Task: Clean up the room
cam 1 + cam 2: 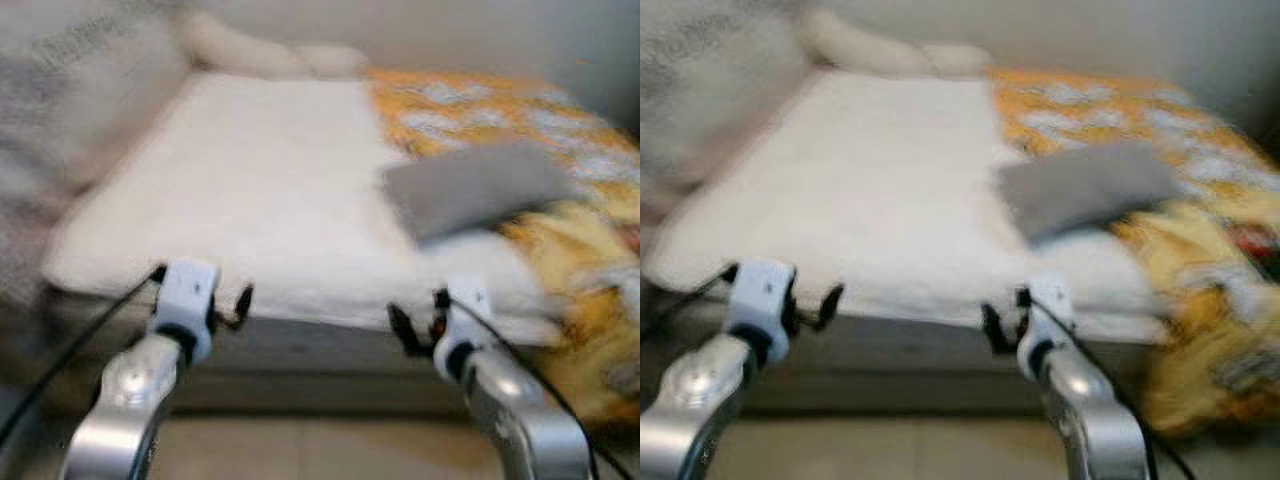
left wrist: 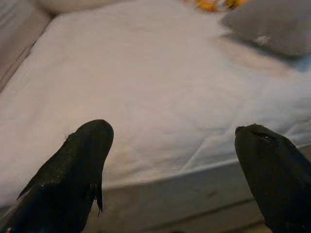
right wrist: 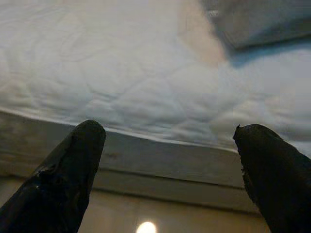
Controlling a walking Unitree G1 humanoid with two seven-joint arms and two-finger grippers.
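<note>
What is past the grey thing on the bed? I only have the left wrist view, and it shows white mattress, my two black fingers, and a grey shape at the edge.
Observer: The grey pillow lies partly on an orange and white blanket that covers the bed's right side.
Operator: Where is my other arm?
Observer: The right gripper is held up at the near edge of the mattress, fingers apart, well short of the grey pillow.
Operator: Anything at the far end of the bed?
Observer: A pale pillow lies there, against the wall.
Operator: And my left gripper?
Observer: The left gripper is at the same near edge, open and empty.
</note>
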